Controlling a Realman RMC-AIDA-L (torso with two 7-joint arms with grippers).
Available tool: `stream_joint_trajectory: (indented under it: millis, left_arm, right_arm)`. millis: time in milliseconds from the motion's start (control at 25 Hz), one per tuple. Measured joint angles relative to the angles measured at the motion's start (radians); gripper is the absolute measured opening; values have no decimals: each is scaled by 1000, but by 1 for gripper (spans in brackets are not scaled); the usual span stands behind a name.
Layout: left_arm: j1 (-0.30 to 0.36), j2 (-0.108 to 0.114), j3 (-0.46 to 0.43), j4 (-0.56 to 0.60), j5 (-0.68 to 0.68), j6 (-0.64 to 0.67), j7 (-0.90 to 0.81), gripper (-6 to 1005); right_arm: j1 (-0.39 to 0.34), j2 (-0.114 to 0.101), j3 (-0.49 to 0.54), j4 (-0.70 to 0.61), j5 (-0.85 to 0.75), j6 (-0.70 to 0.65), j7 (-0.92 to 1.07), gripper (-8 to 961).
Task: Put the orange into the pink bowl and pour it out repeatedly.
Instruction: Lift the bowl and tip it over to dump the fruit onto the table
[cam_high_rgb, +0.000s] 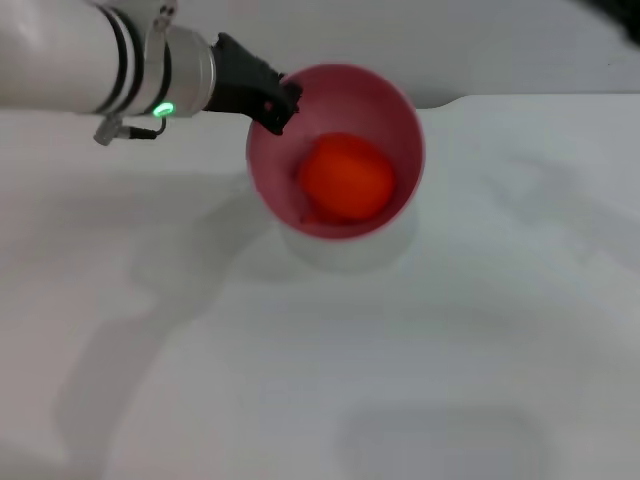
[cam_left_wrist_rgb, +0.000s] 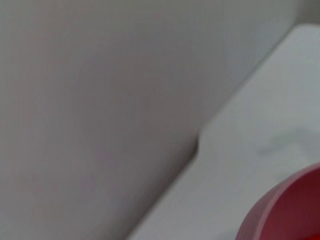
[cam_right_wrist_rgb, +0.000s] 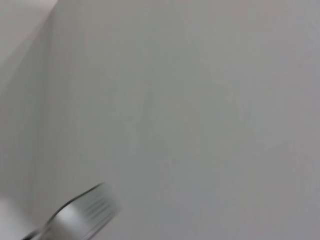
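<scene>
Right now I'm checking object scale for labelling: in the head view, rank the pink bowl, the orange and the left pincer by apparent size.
1. pink bowl, largest; it holds the fruit.
2. orange, filling much of the bowl.
3. left pincer, the black part at the bowl's rim, smallest, though its nearness to the camera makes this less sure.

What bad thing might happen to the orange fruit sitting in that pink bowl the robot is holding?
The left claw grips only one edge of the glossy pink plastic bowl, so the bowl might slip or twist in its hold. The bowl looks lifted and tipped, with its shadow on the white table below it, so the round red-orange fruit inside may tumble out early. Once out, it could roll across the bare table and away.
</scene>
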Motion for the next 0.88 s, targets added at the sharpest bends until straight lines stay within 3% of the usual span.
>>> stream_joint_trajectory:
  millis: [240, 480, 520, 560, 760, 800, 880]
  left_arm:
    - [146, 1, 161, 75, 8, -296, 56, 45]
    - [279, 2, 294, 91, 13, -608, 203, 45]
    - [279, 2, 294, 91, 13, -608, 203, 45]
    - [322, 2, 349, 84, 13, -737, 264, 45]
    - [369, 1, 439, 54, 13, -914, 371, 45]
    - [397, 0, 520, 13, 13, -1069, 483, 45]
    - [402, -1, 578, -33, 13, -1181, 556, 45]
  right_arm:
    - [-52, 0, -2, 251, 402, -60, -249, 537]
    - [-28, -4, 5, 407, 508, -145, -321, 537]
    - [-27, -4, 5, 415, 515, -153, -322, 536]
    - [-26, -4, 5, 420, 520, -161, -323, 536]
    - [-22, -2, -7, 434, 545, -185, -319, 535]
    - [-19, -1, -8, 444, 545, -194, -317, 535]
    - [-14, -1, -8, 460, 547, -216, -312, 535]
